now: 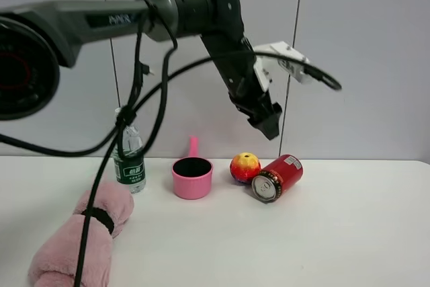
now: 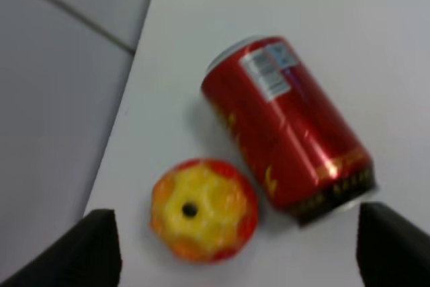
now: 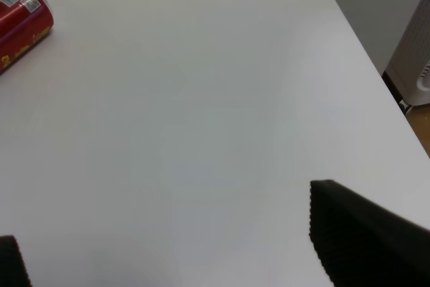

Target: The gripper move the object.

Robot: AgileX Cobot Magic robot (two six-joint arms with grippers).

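Observation:
The red drink can point(image 1: 277, 177) lies on its side on the white table point(image 1: 349, 233), its silver top facing the front. In the left wrist view the can point(image 2: 285, 132) lies just beside the red-yellow ball point(image 2: 203, 210). My left gripper point(image 1: 269, 123) hangs in the air above the can, apart from it. Its jaws stand wide open and empty at the lower corners of the left wrist view, with the gripper's midpoint point(image 2: 238, 240) over the ball and can. My right gripper point(image 3: 175, 240) is open and empty over bare table, with the can point(image 3: 20, 21) far from it.
The red-yellow ball point(image 1: 245, 167) touches the can's left side. A pink cup point(image 1: 192, 177), a water bottle point(image 1: 130, 160) and a pink plush roll point(image 1: 77, 236) stand further left. The table's right edge point(image 3: 376, 65) shows, with a white appliance point(image 3: 418, 52) beyond it.

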